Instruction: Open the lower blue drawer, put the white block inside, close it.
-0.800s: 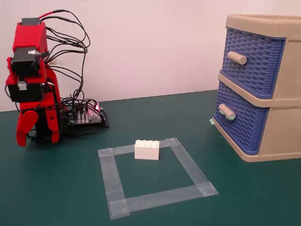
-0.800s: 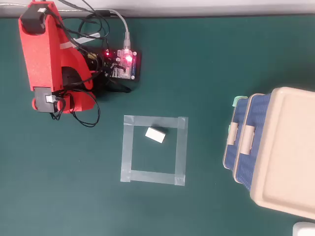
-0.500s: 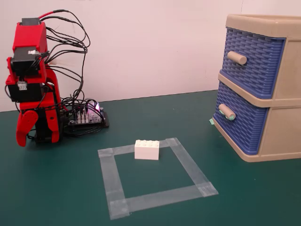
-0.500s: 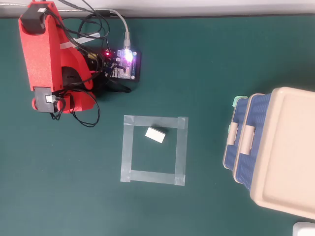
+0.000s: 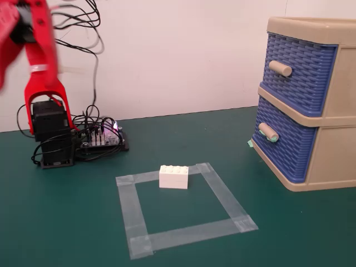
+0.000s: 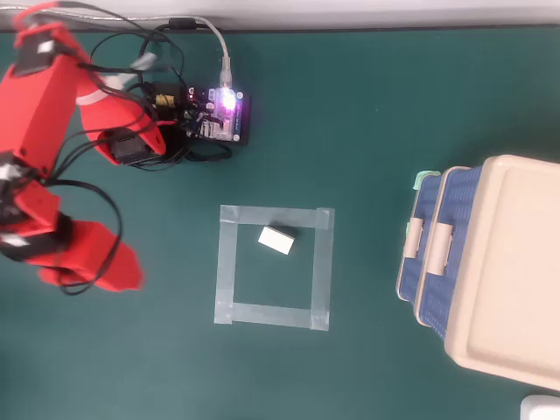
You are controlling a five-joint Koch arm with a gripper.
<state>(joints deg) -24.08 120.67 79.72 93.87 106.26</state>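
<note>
The white block lies on the green mat just inside the far edge of a square of clear tape; it also shows in the overhead view. The lower blue drawer of the beige cabinet is shut, its teal-ended handle facing left. From overhead the drawer shows at the cabinet's left side. My red arm is folded at the far left, and the gripper hangs blurred well left of the block. Its jaws cannot be told apart. It holds nothing that I can see.
The upper blue drawer, with a plain beige handle, is shut. The arm's base and a lit controller board with tangled cables sit at the back left. A white wall bounds the far side.
</note>
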